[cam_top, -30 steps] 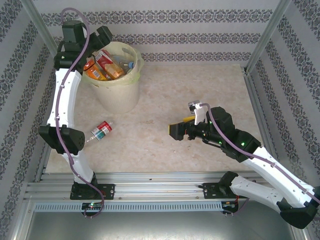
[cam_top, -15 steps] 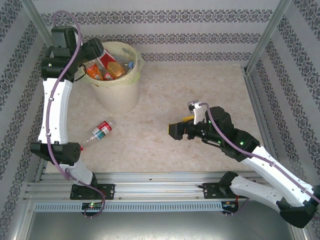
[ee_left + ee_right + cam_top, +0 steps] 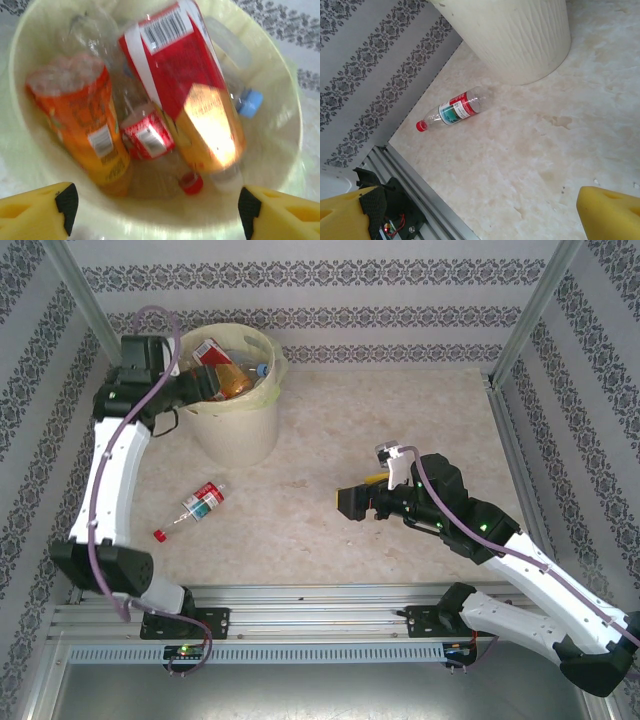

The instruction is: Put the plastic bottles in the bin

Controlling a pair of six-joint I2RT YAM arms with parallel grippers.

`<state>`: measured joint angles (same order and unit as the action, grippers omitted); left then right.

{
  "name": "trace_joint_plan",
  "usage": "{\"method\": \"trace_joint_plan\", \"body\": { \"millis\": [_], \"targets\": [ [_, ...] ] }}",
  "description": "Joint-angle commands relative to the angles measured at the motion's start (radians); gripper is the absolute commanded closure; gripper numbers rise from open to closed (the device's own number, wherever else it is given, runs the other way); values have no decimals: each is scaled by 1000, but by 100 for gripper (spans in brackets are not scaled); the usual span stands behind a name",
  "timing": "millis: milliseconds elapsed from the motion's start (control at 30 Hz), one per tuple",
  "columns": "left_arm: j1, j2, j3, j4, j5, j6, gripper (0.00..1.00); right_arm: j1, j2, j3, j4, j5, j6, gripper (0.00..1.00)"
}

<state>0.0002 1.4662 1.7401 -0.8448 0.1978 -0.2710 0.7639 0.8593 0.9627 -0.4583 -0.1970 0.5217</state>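
Just below left hand (image 3: 157, 212), bottles (image 3: 185, 95)

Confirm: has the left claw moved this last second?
Yes. In the top view the left claw has drawn back from the far-left rim of the bin toward its near-left side.
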Motion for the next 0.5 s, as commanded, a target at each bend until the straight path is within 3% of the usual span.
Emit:
{"method": "trace_joint_plan", "body": {
  "millis": [0,167,400,467],
  "targets": [
    [6,-143,-97,51,46,158,11,9,-6,-12,24,-22,3,2],
    [6,-268,-223,-8,38,216,1,9,6,-15,34,-37,1,2],
    [0,-361,-391,-92,-13,219,0,11,20,-16,53,-82,-2,2],
    [0,-366,-436,-114,20,244,0,10,19,-17,49,-83,-7,2]
  ]
}}
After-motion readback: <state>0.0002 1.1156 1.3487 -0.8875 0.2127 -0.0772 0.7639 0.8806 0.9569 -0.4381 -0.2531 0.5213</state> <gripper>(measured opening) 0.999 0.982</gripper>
